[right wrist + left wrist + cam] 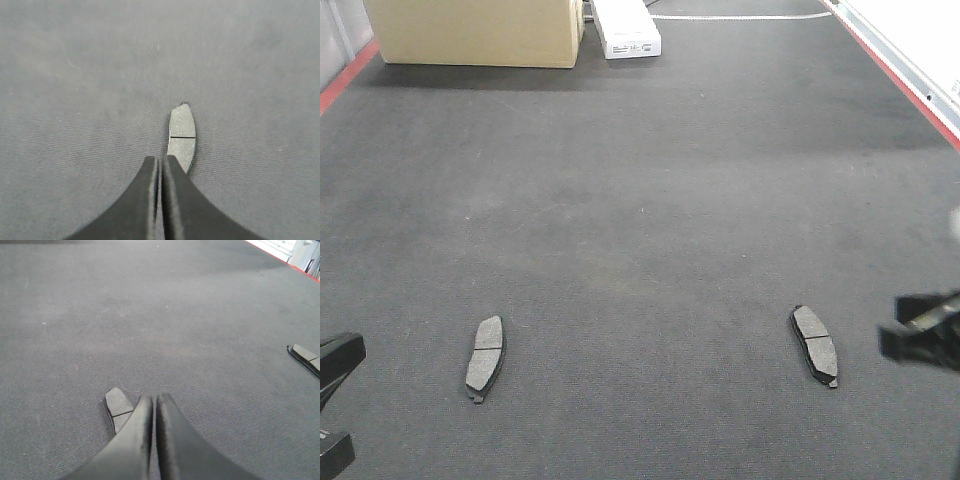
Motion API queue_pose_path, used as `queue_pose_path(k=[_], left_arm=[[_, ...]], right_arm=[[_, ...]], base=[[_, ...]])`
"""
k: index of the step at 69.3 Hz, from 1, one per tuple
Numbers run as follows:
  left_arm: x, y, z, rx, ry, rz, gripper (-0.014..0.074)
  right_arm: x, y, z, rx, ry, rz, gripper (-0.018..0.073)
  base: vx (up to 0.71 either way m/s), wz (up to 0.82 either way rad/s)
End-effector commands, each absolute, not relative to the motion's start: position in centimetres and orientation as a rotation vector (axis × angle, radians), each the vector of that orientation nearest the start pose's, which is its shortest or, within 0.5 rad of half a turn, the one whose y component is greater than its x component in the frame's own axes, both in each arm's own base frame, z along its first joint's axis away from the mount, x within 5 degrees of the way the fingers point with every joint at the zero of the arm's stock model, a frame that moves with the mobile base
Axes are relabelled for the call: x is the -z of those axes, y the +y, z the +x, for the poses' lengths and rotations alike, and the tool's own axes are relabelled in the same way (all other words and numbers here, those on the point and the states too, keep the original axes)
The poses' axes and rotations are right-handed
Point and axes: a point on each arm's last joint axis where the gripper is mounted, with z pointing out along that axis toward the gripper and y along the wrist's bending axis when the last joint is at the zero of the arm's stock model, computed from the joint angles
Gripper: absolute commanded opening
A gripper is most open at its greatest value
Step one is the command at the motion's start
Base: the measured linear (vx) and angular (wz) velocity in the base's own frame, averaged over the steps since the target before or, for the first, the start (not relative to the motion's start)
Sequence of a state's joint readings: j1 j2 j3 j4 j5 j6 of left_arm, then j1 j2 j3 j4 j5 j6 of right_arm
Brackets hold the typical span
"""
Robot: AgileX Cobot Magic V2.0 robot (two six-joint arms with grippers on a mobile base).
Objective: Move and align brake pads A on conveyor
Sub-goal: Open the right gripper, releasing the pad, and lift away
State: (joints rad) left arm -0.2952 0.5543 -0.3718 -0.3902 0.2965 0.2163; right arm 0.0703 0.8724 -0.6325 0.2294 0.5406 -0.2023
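— Left tool (155, 401) first: its two fingers are pressed together with only a hairline slit between them, and they grip nothing. My right tool (161, 161) is the same, pinched closed and empty.
— Where are the pads?
— Two show, both lying flat on the conveyor (640, 200), well apart, towards my end of the belt. The left brake pad (485, 358) runs lengthwise away from me; in my left wrist view it sits just left of the tips, its near part hidden behind a finger. The right brake pad (815, 345) lies much the same way, just right of my right tool's tips, groove showing across its middle.
— Touching either one?
— No, both tools are well above the belt.
— Anything else on the belt?
— At the far end, a cardboard box (475, 30) with a white box (625, 30) beside it, and a red edge strip (900, 75) down the side
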Motion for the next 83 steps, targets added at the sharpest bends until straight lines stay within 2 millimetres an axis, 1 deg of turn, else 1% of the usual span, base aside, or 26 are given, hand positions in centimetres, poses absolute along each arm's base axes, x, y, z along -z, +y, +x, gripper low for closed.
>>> queue_pose_path(k=[1, 13, 27, 36, 83], left_arm=[[-28.3, -4.3, 11.1, 0.412, 1.869, 0.186, -0.0006], [-28.3, -4.3, 11.1, 0.412, 1.869, 0.186, -0.0006], [-28.3, -4.3, 11.1, 0.412, 1.869, 0.186, -0.0006], [-28.3, -4.3, 11.1, 0.412, 1.869, 0.186, -0.0006], [-28.3, -4.3, 11.1, 0.412, 1.869, 0.186, -0.0006]], right_arm=[[-30.6, 2.0, 15.1, -0.14, 2.088, -0.148, -0.001], [-30.4, 1.7, 11.8, -0.115, 1.964, -0.167, -0.001], [-30.2, 1.5, 9.7, -0.108, 1.873, -0.161, -0.001], [-30.0, 1.4, 9.3, -0.105, 1.846, -0.157, -0.001], [-30.0, 1.5, 9.3, -0.107, 1.853, -0.158, -0.001]], base=[[0.0, 0.0], [0.0, 0.0], [0.0, 0.0], [0.0, 0.0], [0.0, 0.0]])
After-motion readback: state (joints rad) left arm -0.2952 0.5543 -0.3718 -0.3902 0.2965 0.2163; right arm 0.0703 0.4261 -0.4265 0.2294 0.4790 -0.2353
